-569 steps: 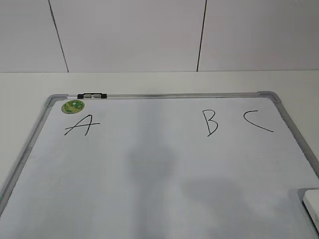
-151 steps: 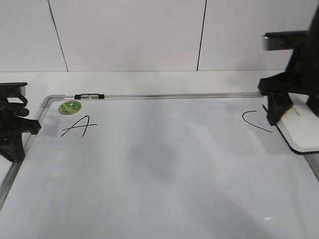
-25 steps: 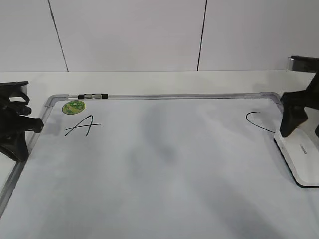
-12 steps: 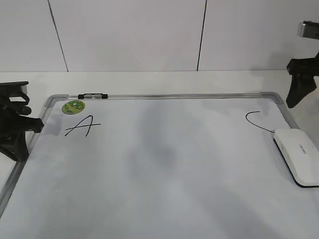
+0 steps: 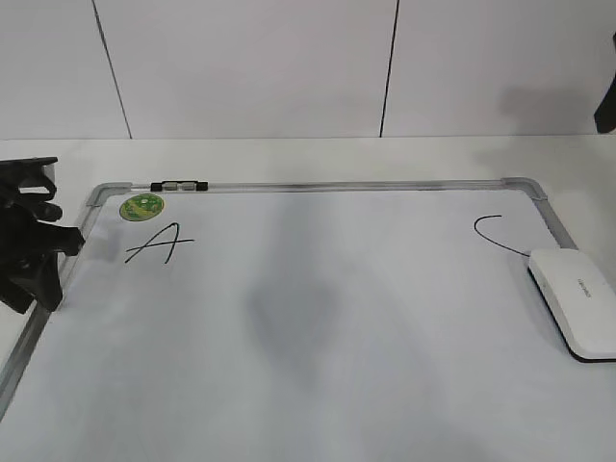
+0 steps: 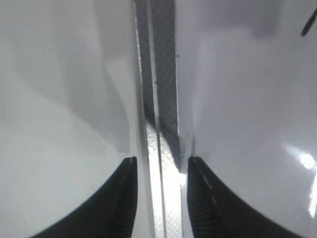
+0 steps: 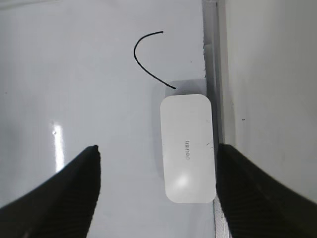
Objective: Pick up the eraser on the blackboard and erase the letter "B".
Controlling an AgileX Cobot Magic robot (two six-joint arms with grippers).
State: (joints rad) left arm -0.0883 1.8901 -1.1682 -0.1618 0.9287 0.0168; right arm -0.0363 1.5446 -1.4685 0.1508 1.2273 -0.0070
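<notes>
One white dry-erase blackboard (image 5: 318,327) with a grey metal frame lies flat on a pale table (image 5: 289,156), bearing two black marker letters and one eraser.

From the left: the black left gripper (image 6: 158,171) sits at the board's left frame rail, its jaws narrowly parted either side of the rail. Next come one round green sticker (image 5: 141,205), one small black-and-silver clip (image 5: 178,183) on the top rail, and a black letter "A" (image 5: 159,243). The middle of the board is bare; the letter "B" that stood there in the earliest frame is gone. Further right is a black letter "C" (image 5: 496,234). The white rounded-rectangular plastic eraser (image 5: 575,301) rests on the board against its right rail, just below the "C". The right gripper (image 7: 156,191), half a second ago just above the board's corner, has risen; its jaws are spread wide, holding nothing, high over the eraser.
</notes>
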